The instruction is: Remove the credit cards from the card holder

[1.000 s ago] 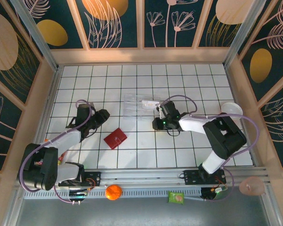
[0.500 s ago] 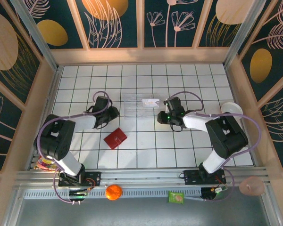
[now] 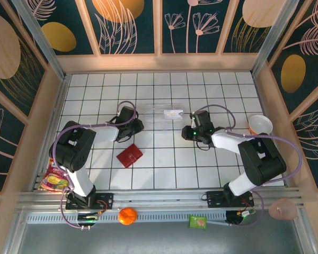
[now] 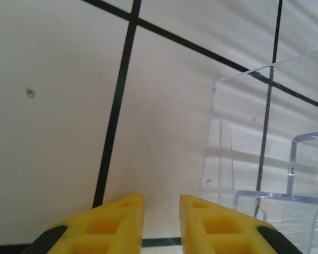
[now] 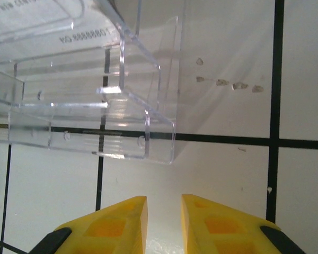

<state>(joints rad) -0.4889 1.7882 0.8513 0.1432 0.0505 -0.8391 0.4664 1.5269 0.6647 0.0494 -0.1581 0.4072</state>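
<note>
The red card holder lies shut on the white grid table, in front of the left arm and apart from both grippers. One pale credit card rests in a clear plastic tray, and its printed edge shows in the right wrist view. My left gripper sits low at the tray's left end, its yellow fingers a little apart with nothing between them. My right gripper points at the tray's right end, also slightly open and empty.
Wooden walls box in the table on three sides. A bowl stands at the right edge and a snack bag at the left. An orange and a green packet lie on the front rail.
The left arm has swung in from the left to the tray's left end, and its jaws have narrowed. The right gripper has shifted slightly right. The card holder has stayed put.
</note>
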